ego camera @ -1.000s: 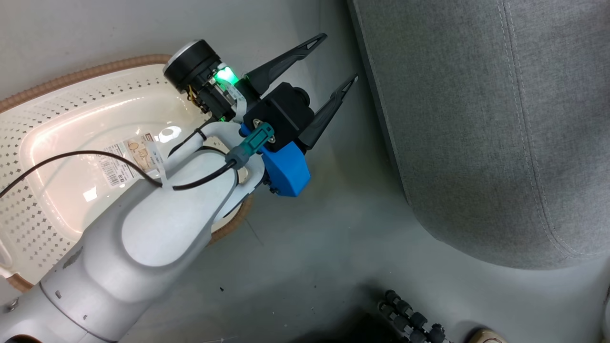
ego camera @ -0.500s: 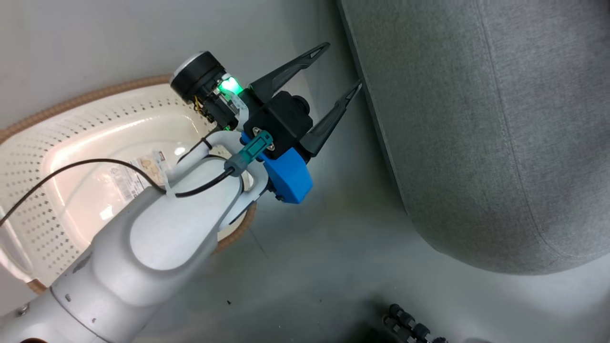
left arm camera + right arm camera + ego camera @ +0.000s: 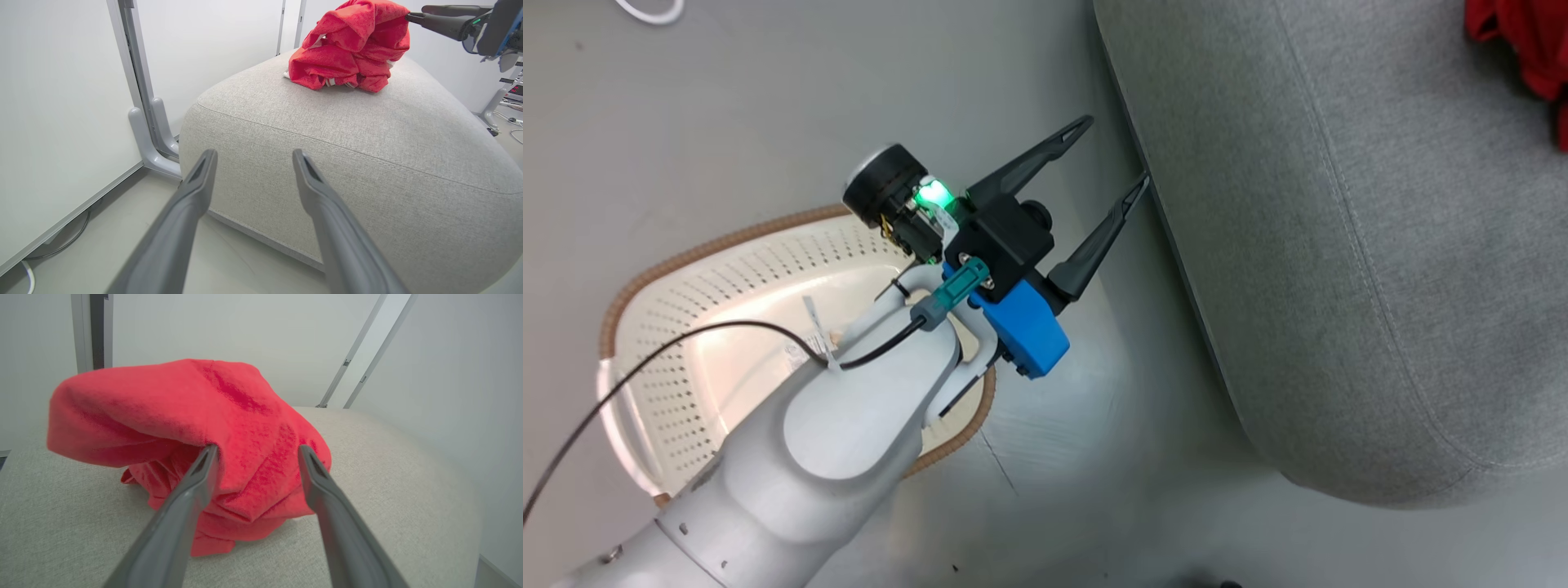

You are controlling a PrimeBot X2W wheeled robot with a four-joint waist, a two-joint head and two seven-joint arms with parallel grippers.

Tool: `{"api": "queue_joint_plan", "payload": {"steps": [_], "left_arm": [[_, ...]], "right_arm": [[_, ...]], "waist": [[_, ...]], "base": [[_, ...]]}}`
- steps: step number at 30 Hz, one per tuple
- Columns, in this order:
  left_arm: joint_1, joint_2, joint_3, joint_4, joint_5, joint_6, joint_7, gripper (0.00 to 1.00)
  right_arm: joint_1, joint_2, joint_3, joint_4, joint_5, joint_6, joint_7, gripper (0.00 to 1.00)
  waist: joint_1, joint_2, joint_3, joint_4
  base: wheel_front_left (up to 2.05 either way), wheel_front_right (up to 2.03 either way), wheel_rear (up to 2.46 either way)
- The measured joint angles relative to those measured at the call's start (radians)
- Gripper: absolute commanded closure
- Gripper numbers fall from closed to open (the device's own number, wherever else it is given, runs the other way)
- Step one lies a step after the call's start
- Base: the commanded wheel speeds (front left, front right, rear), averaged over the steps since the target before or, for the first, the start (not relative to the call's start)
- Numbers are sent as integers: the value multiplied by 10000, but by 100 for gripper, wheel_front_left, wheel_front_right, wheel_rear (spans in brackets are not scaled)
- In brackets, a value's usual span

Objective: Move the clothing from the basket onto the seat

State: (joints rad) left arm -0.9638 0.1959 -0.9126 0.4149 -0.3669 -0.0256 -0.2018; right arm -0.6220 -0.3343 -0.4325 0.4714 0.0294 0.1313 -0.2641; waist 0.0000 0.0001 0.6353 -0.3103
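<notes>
Here, right pincer [image 3: 257, 451] released, fingers spread at the bright red fabric clothing [image 3: 163, 400], which lies on the large grey woven upholstered seat [image 3: 388, 477]; left pincer [image 3: 1115, 149] also released, between the seat's side and the cream-white perforated plastic basket [image 3: 727, 269].

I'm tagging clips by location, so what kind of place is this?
Probably an indoor lab room staged like a home: a grey upholstered seat, a perforated laundry basket on smooth grey floor, plain white partition panels.
</notes>
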Motion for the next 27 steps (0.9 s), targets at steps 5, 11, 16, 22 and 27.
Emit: {"api": "queue_joint_plan", "payload": {"steps": [5,11,16,22,27], "left_arm": [[423,-196,192,280,-272,161,-353,0],[1271,-199,890,391,-675,556,-568,0],[2047,-125,1741,-81,-729,917,-600,0],[3230,36,3078,-867,-508,1262,-600,0],[4195,13,4153,-1453,-138,1329,-604,0]], "right_arm": [[575,-295,391,-314,238,0,0,0],[1248,-276,1164,-1055,368,0,0,0],[1804,171,1664,-1570,196,0,0,0],[2397,598,2343,-1964,132,0,0,0],[2701,907,2836,-2161,161,0,0,0]], "waist": [[0,0,-744,193],[-1,0,-1967,513],[-2,0,-2817,860],[-2,0,-3620,1440],[-3,0,-4151,1948]], "base": [[0,0,0],[0,0,0],[0,0,0],[0,0,0],[0,0,0]]}}
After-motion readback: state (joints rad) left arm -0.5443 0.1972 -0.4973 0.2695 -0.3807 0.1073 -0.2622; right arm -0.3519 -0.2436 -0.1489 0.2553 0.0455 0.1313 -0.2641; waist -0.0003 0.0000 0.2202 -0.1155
